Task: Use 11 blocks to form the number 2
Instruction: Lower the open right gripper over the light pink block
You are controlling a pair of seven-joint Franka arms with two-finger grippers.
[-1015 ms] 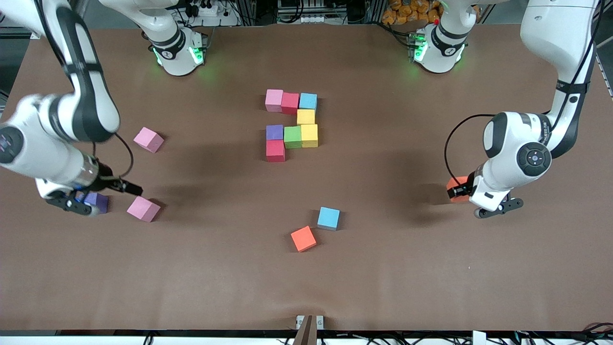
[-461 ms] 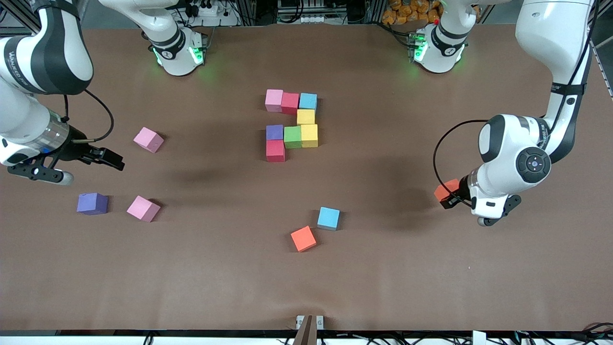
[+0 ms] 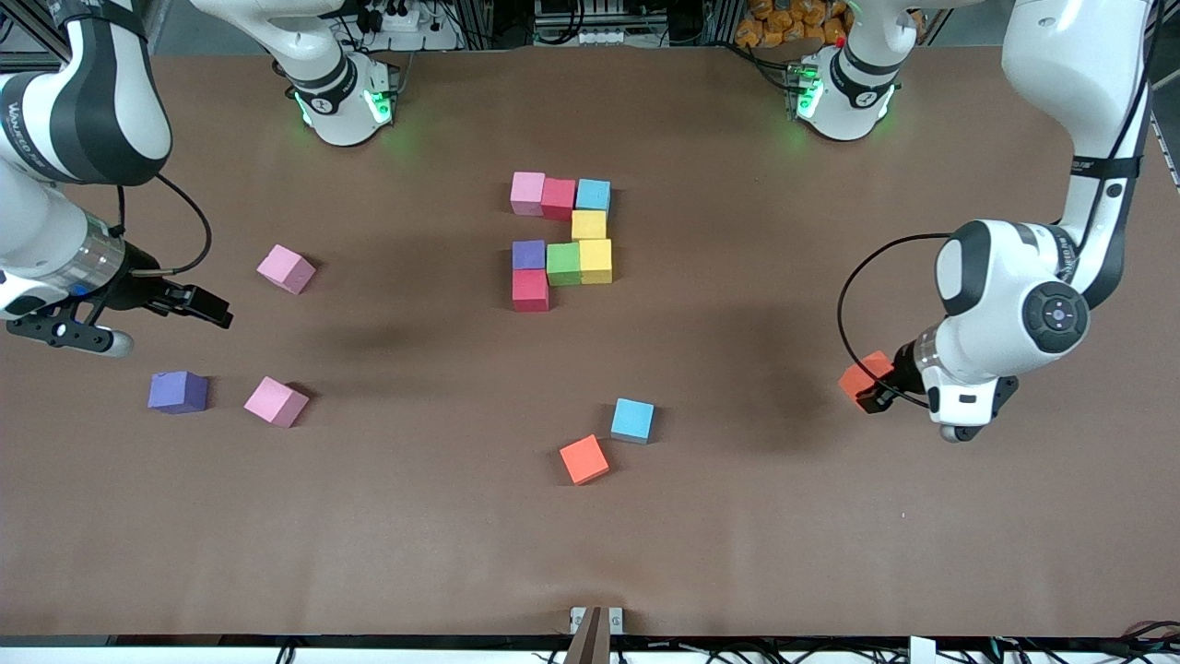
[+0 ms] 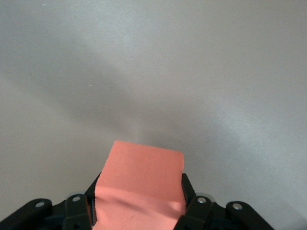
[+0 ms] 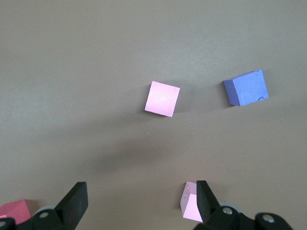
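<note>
Several blocks stand joined mid-table as part of the number 2: a pink, red and light blue row, a yellow one under it, a purple, green and yellow row, then a red one. My left gripper is shut on an orange block above the table at the left arm's end. My right gripper hangs open and empty over the table at the right arm's end, near a pink block.
Loose on the table lie a purple block, a second pink block, a light blue block and an orange block. The last two lie nearer the front camera than the figure.
My right gripper has lifted away from the purple block, which stays on the table. The left gripper has shifted slightly with the orange block in it.
</note>
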